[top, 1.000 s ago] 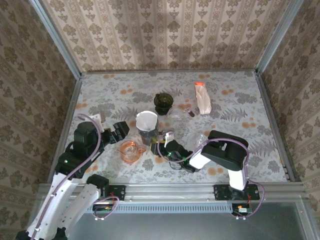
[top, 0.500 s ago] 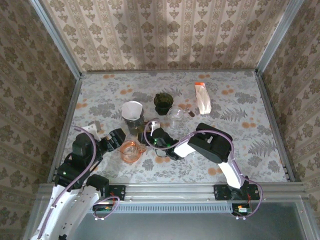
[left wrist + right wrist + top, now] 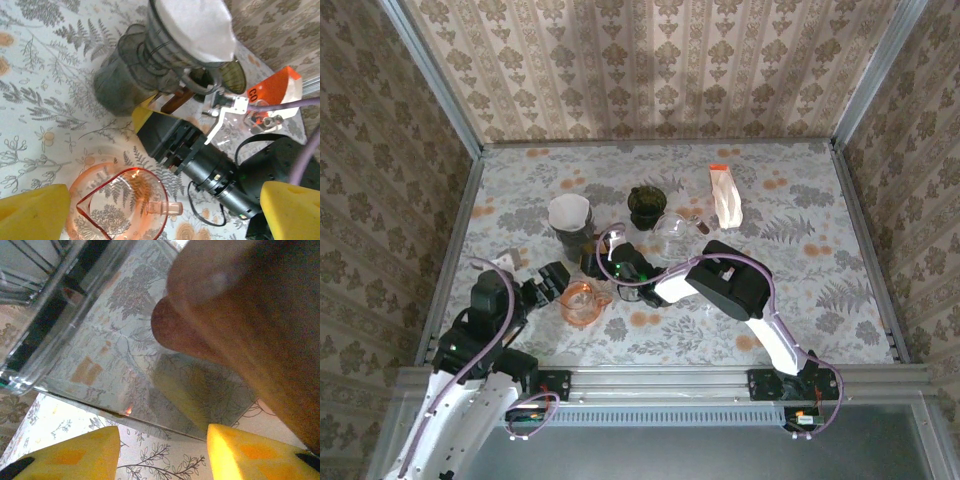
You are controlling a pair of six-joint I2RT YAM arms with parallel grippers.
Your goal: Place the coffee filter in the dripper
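Coffee filter (image 3: 569,211): white paper, seated inside the smoky dripper (image 3: 145,55), left of centre on the table (image 3: 810,270).
Left gripper (image 3: 552,284): jaws wide apart, empty, just beside the orange jug (image 3: 125,205).
Right gripper (image 3: 592,262): at the server's brown handle (image 3: 240,315); whether it grips cannot be determined.
Orange label (image 3: 272,87): legible letters "CO".

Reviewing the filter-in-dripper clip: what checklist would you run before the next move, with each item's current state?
1. The coffee filter sits inside the dripper: ok.
2. The dripper rests on the grey server: ok.
3. The right end effector is free of the brown handle: cannot tell.
4. The left end effector is open and empty: ok.
5. The orange pitcher is clear of the right arm: cannot tell, they sit close.
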